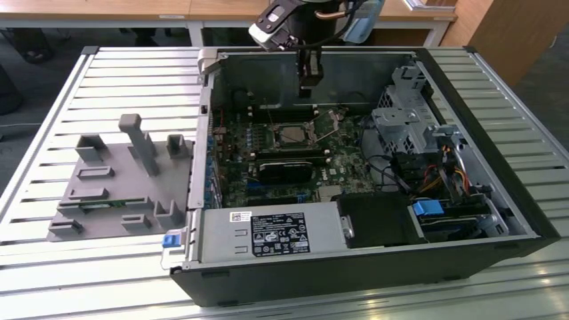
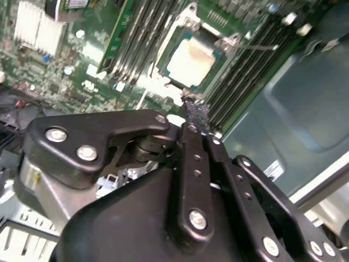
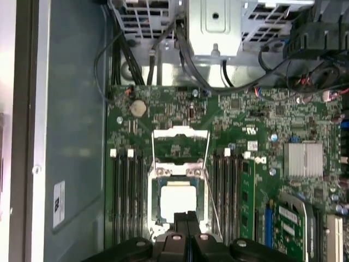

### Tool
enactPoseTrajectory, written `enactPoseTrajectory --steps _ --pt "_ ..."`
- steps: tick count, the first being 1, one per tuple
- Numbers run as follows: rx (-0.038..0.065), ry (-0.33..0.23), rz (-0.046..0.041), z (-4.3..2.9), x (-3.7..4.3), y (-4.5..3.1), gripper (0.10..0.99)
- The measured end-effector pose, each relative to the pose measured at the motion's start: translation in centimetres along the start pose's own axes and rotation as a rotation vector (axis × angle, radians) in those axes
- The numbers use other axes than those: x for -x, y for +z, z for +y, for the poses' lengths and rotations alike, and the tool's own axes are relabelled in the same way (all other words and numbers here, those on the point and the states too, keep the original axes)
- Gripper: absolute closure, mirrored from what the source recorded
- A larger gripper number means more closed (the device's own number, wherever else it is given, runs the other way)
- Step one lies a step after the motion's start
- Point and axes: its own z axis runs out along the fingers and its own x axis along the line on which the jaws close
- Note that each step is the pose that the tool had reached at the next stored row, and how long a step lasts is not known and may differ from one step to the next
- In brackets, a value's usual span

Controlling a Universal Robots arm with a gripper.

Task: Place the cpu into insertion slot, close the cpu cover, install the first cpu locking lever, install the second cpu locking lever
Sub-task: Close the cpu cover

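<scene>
Smooth pale metal cpu; matt black end effector

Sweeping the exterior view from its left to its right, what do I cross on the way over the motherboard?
grey fixture tray → blue latch tab → cpu → raised cpu cover → metal drive cage

A: What is lost from sight?
B: In the first wrist view, the gripper covers one edge of the cpu; the picture's edge cuts off the gripper's body.
A: And in the exterior view?
B: The arm runs off the top edge; the insertion slot is too small to tell its contents.
</scene>
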Motion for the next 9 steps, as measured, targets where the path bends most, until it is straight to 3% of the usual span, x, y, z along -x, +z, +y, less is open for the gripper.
enactPoseTrajectory --steps 3,9 --pt "0.000 0.000 0.0000 0.66 -0.01 0.13 0.980" --pt "0.000 0.000 -0.0001 0.66 -0.01 0.58 0.980"
